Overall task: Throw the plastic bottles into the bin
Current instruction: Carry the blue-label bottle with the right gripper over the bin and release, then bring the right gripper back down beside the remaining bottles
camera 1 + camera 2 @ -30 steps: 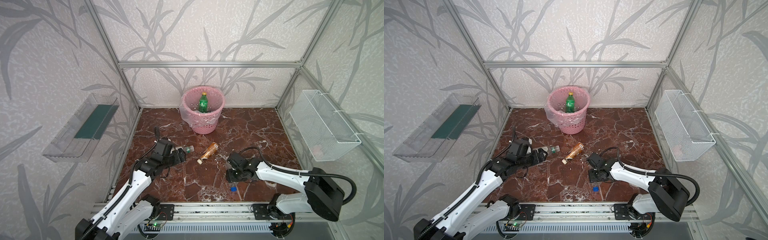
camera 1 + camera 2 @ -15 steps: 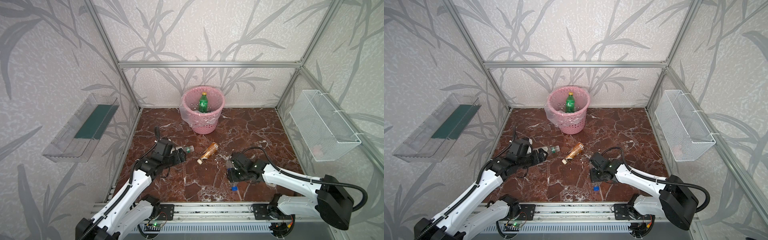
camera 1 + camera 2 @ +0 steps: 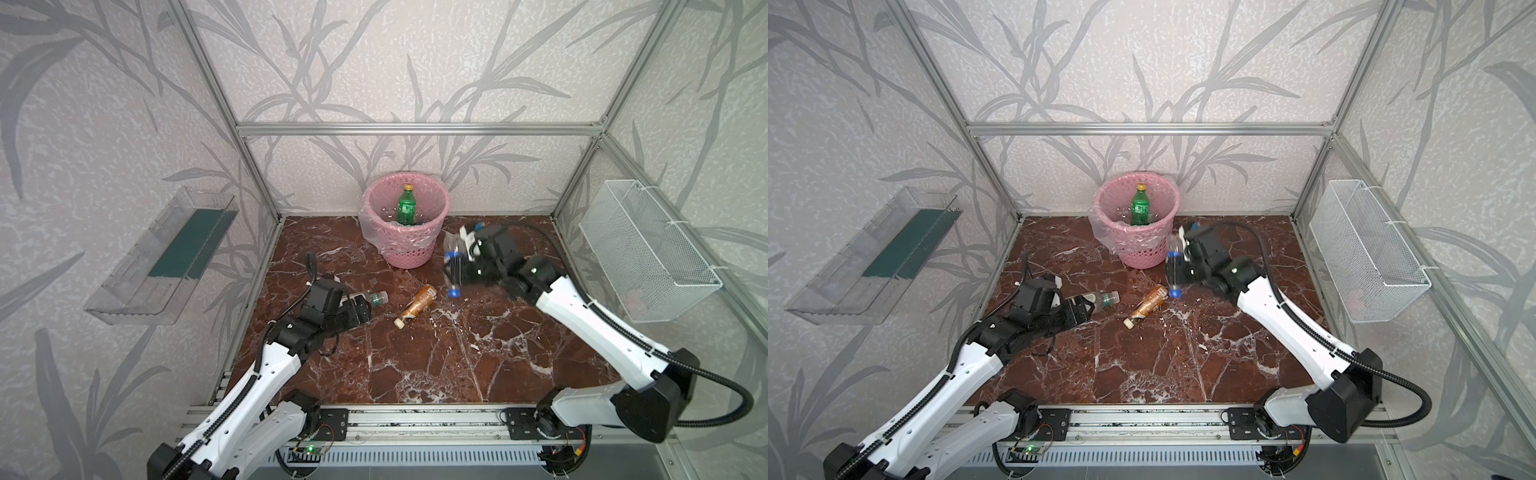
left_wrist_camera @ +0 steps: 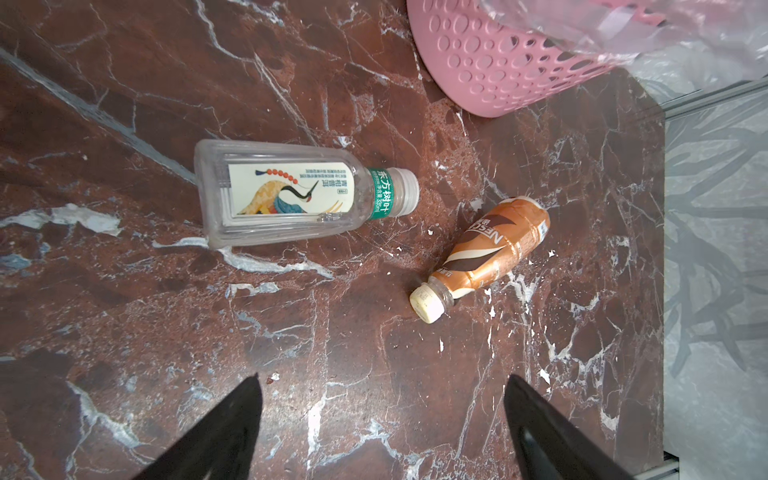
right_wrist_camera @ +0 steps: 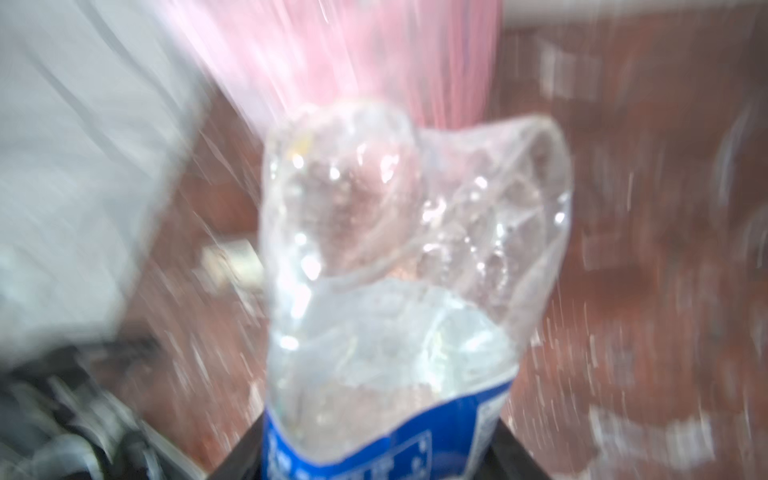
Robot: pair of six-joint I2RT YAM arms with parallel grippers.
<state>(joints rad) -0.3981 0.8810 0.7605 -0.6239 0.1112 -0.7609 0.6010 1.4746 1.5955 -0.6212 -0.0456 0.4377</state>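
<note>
The right gripper (image 3: 465,272) is raised off the bench (image 3: 415,365), just right of the bin (image 3: 405,249) and below its rim. Its jaws are clamped on a crushed clear bottle (image 3: 454,262) with a blue label, which hangs with its blue cap (image 3: 1175,293) pointing down. The right wrist view is smeared with blur, but it shows the dented clear body (image 5: 407,232) standing out from between the jaws, with the pink bin wall beyond it.

The left gripper (image 4: 382,415) sits low over the left side of the bench. Its jaws are spread wide and hold nothing. Just beyond its fingertips (image 4: 232,419) lies a white-labelled bottle (image 4: 286,193) on its side. To the right of that, apart from it, lies an orange-brown bottle (image 4: 490,253) with its cream cap toward the near edge.

The bin stands at the far middle of the bench against the back wall. A green bottle (image 3: 406,205) stands upright inside its clear liner.
</note>
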